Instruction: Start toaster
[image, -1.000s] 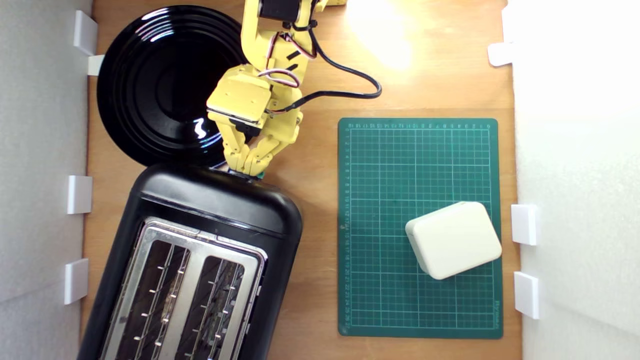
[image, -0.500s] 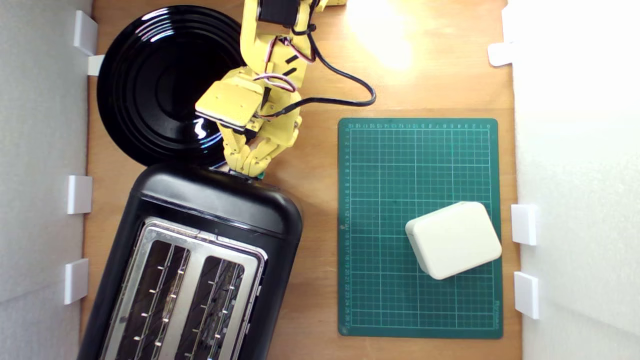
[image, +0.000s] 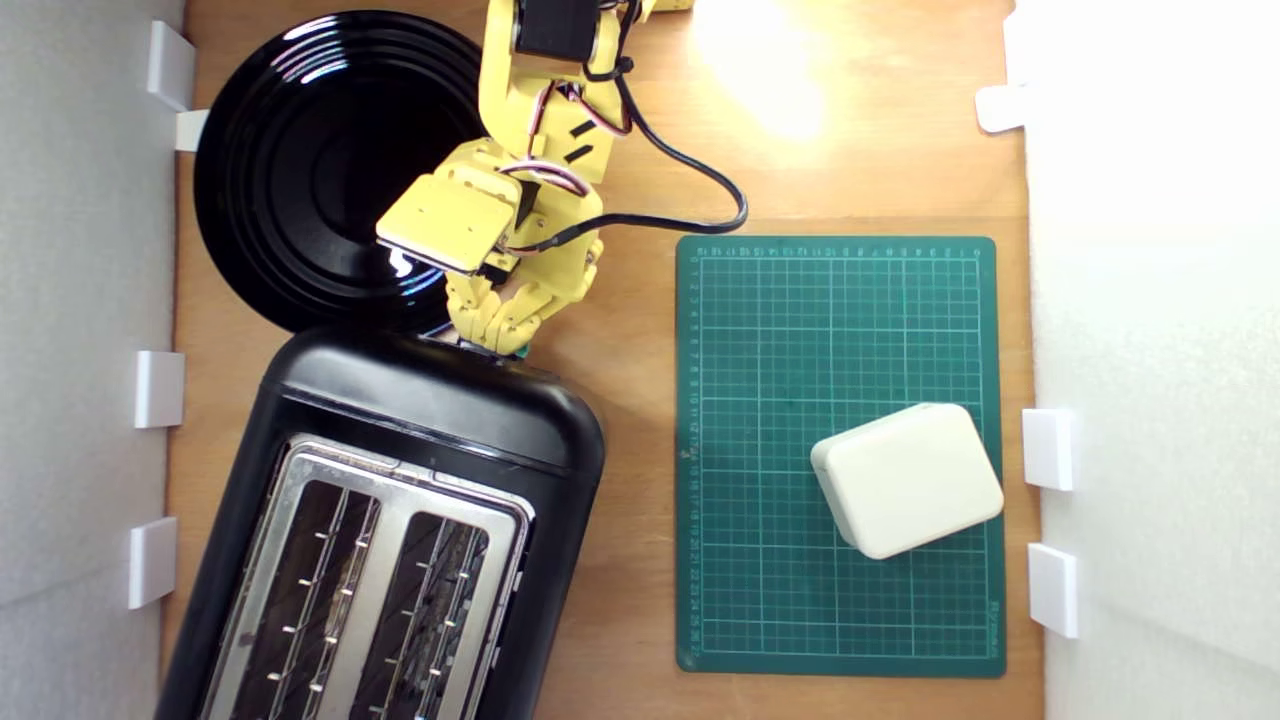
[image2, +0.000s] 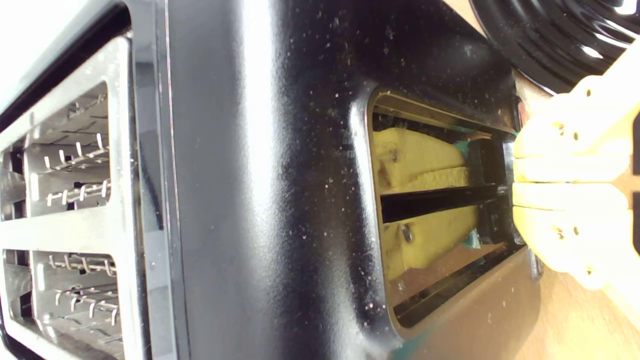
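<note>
So the toaster (image: 385, 530) sits slanted on the wooden table (image: 640, 400), its lever end just beside the black plate (image: 320, 170). The gripper (image: 497, 335) is right at that end, fingers (image2: 560, 160) pinched together over the little teal lever knob (image: 520, 350) — only a sliver of it shows, so I can't tell if they're gripping it or just resting on top. The lever slot runs up the end panel, away from the fingertips, so I'd guess the next move is a straight push down — any sideways drift could slip off.
</note>
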